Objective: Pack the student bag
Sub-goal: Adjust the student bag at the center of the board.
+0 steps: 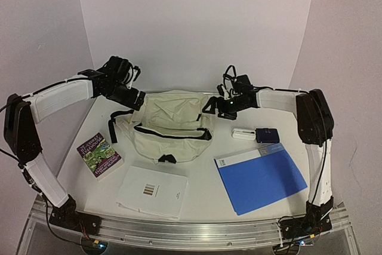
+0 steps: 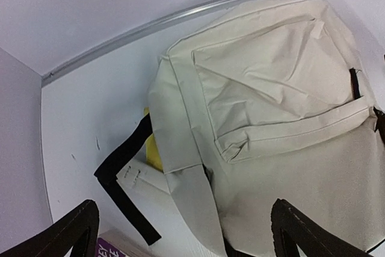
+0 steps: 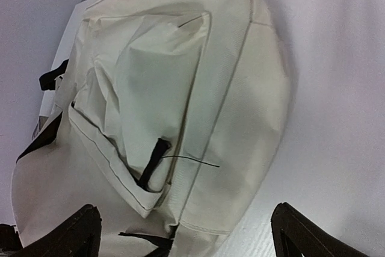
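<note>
Looking down on a white table [image 1: 206,174] boxed in by pale walls [image 1: 191,28] on the left, far and right sides, with a metal rail [image 1: 197,231] running along the near edge. The student bag [image 1: 173,126] lies flat at the far middle, close to the back wall, one black strap [image 1: 112,126] trailing off its left side. Left gripper [image 1: 136,97] hangs at the bag's far-left corner, and from its wrist view the claw [image 2: 184,209] is spread wide, gripping nothing. Right gripper [image 1: 216,106] sits at the bag's right end, claw [image 3: 185,209] just as wide, nothing in it. Bare tabletop shows between the bag and the right-hand items. Along the near side lie a purple book [image 1: 99,154], a white booklet [image 1: 152,191] and a blue folder [image 1: 261,177]; beyond the folder, a small white object [image 1: 242,134] and a dark blue case [image 1: 268,135]. The bag's pockets look flat, and what is inside cannot be told. Something yellow [image 2: 153,148] peeks from under its left edge.
</note>
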Robot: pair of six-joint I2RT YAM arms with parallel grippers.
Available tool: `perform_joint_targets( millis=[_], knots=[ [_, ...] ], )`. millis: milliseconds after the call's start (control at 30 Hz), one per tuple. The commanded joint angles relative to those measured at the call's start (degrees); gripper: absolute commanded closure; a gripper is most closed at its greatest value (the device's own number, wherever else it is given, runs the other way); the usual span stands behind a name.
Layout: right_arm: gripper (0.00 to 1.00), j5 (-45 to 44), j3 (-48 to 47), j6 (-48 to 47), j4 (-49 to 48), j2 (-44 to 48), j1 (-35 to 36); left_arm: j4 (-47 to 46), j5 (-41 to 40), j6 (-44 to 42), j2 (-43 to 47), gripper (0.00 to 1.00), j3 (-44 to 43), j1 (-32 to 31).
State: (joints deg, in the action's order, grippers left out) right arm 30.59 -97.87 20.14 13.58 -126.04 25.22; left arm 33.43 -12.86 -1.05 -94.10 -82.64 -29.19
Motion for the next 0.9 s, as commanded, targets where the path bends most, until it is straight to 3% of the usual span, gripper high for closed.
perform_joint_targets(
  millis=[0,400,600,667,733,867],
  knots=[
    [0.02,-4.20,-3.41,0.33,1.59,-5.21,2.37,3.90,4.46,7.01,-1.79,0.00,1.90,1.76],
    [0.02,-12.86,-3.77,-0.75,6.85,-8.91,4.96,8.92,11.24,11.17,-16.90,0.06,-3.74,4.67],
    [0.04,-12.39,-3.38,-1.19,8.36,-9.97,5.17,8.78,14.21,11.99,-22.55,0.11,-5.79,4.97],
    [0.18,-8.86,-3.80,-1.32,8.35,-10.17,5.11,8.68,15.89,11.60,-24.02,0.17,-6.26,5.01],
    [0.34,-6.11,-4.67,-1.36,8.37,-10.12,5.11,8.60,16.76,11.00,-24.92,0.31,-6.77,5.02],
    [0.77,-3.43,-6.02,-3.13,8.22,-7.39,4.94,8.67,19.84,8.87,-24.92,0.85,-8.03,4.99]
  ],
)
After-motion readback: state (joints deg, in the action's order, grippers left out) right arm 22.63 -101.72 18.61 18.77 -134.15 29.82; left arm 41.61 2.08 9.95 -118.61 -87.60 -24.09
